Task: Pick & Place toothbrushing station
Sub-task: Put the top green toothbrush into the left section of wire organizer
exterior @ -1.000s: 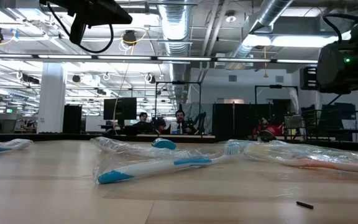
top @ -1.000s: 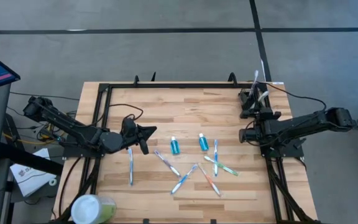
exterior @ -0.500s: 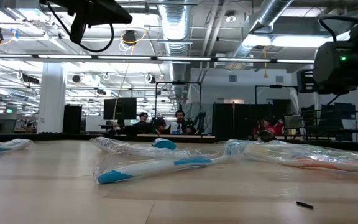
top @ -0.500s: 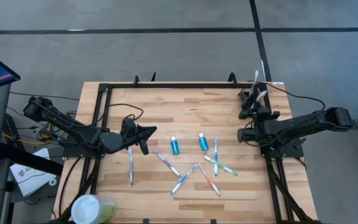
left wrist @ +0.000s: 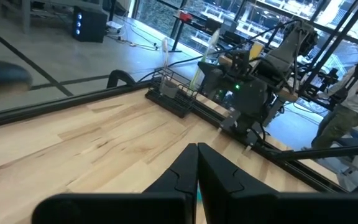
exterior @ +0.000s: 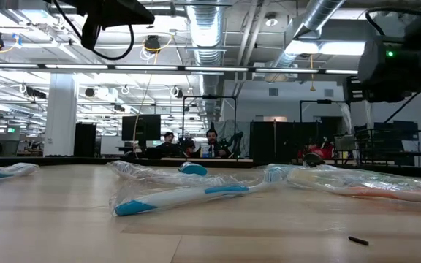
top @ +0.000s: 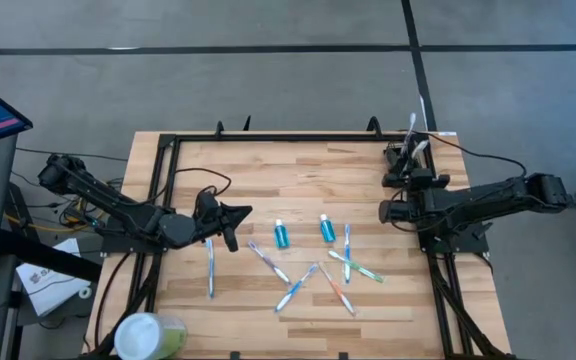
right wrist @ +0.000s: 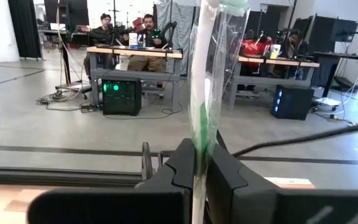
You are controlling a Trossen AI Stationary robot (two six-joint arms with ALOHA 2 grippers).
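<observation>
Because the job is to stock the holder, the loose stock lies nearest: wrapped toothbrushes (top: 298, 285) are scattered flat over the front half of the wooden table (top: 298, 165), with two small blue tubes (top: 281, 235) just behind them and a pale-green cup (top: 148, 335) at the near left corner. The left gripper (top: 230, 225) waits beside this pile, fingers pressed together on nothing.

Farther back, the right gripper (right wrist: 199, 168) is clamped on a green-and-white toothbrush (right wrist: 204, 93) in its clear sleeve. It is held upright, presumably so it can drop end-first into the toothbrushing station (top: 408, 160). That small black holder sits at the table's far right corner, tight against the black frame, with one brush already standing in it.

Only the right wrist view shows the grip itself. From overhead the fingers merge with the holder, and I cannot tell whether the brush has reached it. The left wrist view gives the holder side-on, showing its brush upright. The low view misses the station altogether and sees only wrapped brushes lying up close. Beyond everything, people (right wrist: 143, 25) sit at a bench.
</observation>
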